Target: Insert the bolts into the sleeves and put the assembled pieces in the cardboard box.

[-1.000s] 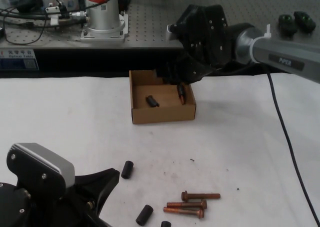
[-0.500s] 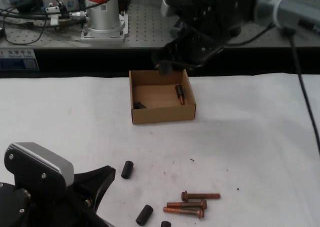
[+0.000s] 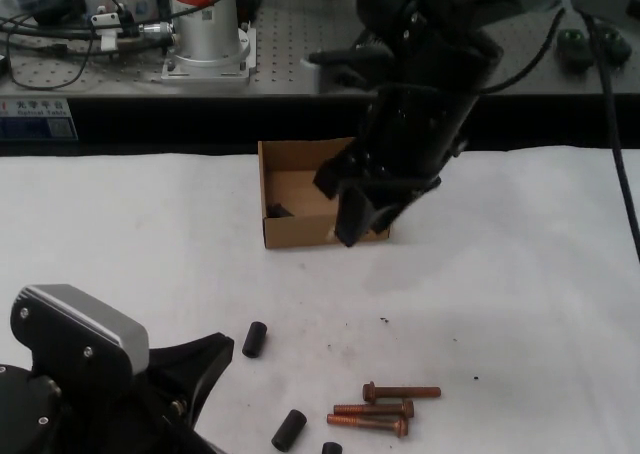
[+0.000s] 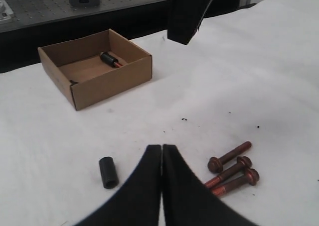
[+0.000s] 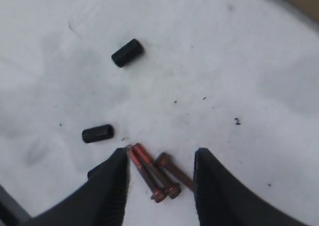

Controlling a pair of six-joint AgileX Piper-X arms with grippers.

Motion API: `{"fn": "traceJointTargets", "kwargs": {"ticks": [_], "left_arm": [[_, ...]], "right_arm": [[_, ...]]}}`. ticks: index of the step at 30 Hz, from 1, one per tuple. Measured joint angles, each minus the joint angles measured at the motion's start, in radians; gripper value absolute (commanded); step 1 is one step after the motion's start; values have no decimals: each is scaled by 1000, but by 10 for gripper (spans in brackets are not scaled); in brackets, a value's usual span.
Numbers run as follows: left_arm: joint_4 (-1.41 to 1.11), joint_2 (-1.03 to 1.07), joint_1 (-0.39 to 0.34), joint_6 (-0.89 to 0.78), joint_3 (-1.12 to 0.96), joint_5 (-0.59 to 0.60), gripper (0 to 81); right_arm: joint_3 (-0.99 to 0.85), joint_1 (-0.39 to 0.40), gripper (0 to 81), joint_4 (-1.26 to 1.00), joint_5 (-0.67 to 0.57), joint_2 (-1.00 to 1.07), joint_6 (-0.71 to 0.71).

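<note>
The cardboard box (image 3: 290,229) (image 4: 110,84) stands at the back of the white cloth. Inside it lie an assembled bolt and sleeve (image 4: 109,59) and another dark piece (image 3: 278,211). Three copper bolts (image 3: 385,408) (image 4: 232,169) (image 5: 154,173) lie together near the front. Loose black sleeves (image 3: 255,338) (image 4: 108,172) (image 5: 127,53) lie to their left, with another sleeve (image 3: 288,429) (image 5: 98,133) nearer the front. My right gripper (image 3: 342,209) (image 5: 162,154) hangs open and empty above the cloth, in front of the box's right half. My left gripper (image 4: 162,151) (image 3: 225,349) is shut and empty, well above the cloth at the front left.
A metal breadboard bench (image 3: 290,44) with a silver post (image 3: 205,24) and cables runs behind the cloth. A black cable (image 3: 625,224) trails down the right side. Open cloth lies between the box and the bolts.
My right gripper has risen out of the box and swung forward; it now covers the box's right half. The assembled piece stays in the box. The left arm has barely moved.
</note>
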Motion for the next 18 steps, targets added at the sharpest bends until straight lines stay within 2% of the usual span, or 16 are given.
{"fn": "traceJointTargets", "kwargs": {"ticks": [3, 5, 11, 12, 14, 17, 18], "left_arm": [[0, 0, 0, 0, 0, 58, 13], [0, 0, 0, 0, 0, 79, 62], [0, 0, 0, 0, 0, 100, 333], [0, 0, 0, 1, 0, 106, 363], [0, 0, 0, 4, 0, 123, 365], [5, 0, 0, 16, -5, 170, 305], [14, 0, 0, 22, -13, 192, 288]], "right_arm": [[72, 16, 210, -23, -43, -73, 0], [140, 22, 183, -51, -53, -148, 0], [433, 23, 125, -168, -59, -427, 21], [481, 23, 106, -192, -59, -545, 30], [609, 23, 72, -273, -60, -674, 66], [814, 23, 21, -443, -97, -799, 142], [814, 23, 3, -443, -101, -849, 148]]}}
